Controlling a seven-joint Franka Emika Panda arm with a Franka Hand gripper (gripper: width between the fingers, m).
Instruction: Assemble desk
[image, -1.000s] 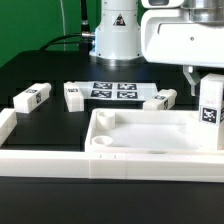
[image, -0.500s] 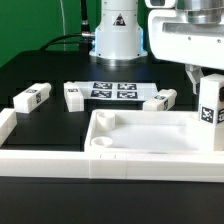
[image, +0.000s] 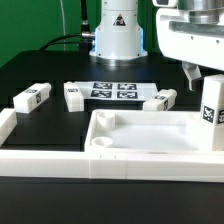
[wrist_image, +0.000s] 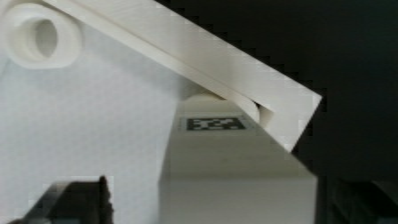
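Leg (image: 211, 110) upright at the tabletop's (image: 140, 113) end on the exterior view's right: probably light, stiff, slick plastic; grasp its flat sides. Your end effector (wrist_image: 217, 200) hovers above, spread, empty.

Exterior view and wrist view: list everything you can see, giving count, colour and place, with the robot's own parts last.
tabletop: one, white, at the front, just behind the wall
lying legs: three, white, tagged, on the table behind the tabletop
upright leg: one, white, tagged, at the tabletop's corner on the exterior view's right
marker board: one, white with black tags, flat among the lying legs
wall: one, white, low, along the front and the exterior view's left
table: one, black, under everything
arm base: one, white, behind the marker board
gripper: one, dark fingers, over the upright leg, jaws wide apart
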